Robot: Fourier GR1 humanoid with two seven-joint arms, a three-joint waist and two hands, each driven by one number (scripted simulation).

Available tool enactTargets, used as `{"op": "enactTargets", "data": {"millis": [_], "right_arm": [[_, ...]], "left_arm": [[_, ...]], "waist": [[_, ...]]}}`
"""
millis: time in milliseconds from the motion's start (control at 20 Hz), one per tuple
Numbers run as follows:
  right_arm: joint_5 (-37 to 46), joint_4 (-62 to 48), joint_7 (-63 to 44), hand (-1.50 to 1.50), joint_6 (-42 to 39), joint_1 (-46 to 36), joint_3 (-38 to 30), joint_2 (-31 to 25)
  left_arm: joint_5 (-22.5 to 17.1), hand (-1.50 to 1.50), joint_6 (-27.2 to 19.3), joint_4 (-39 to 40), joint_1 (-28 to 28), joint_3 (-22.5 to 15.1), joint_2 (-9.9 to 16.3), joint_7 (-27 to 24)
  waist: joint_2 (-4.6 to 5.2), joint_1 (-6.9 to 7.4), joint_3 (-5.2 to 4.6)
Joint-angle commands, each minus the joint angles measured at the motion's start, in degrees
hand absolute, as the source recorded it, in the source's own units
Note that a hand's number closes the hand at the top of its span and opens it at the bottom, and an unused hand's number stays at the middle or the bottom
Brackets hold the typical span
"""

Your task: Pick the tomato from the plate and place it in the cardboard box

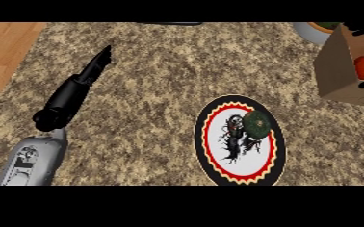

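your left hand (96,67) lies over the desk (163,72) at nine o'clock, fingers straight and together, holding nothing. the tomato (256,123), dark green here, sits on the plate (213,163) at five o'clock. box (340,72) at two o'clock. no readable writing.

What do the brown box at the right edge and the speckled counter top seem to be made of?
The brown box looks like cardboard: flat, matte tan panels with sharp folded edges. The speckled counter top looks like granite or a similar stone, mottled beige, brown and black; whether it is polished cannot be told.
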State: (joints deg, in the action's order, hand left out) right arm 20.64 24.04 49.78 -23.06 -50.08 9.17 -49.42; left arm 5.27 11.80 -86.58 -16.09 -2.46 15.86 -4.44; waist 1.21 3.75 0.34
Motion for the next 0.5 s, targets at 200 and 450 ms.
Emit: {"op": "enactTargets", "data": {"millis": [200,450], "right_arm": [[-18.49,-12.33,-8.23,-1.5,-20.07,-5.02,-14.37,1.75],[-23.79,-16.21,-15.27,-1.5,-22.34,-7.72,-19.56,-1.78]], "left_arm": [[0.54,0.0,-0.58,-0.77,0.78,-0.71,-0.87,-0.24],[-0.72,0.0,0.32,-0.46,-0.77,0.74,-0.05,0.59]], "waist": [[0.3,0.28,-0.02],[0.8,0.69,0.09]]}}
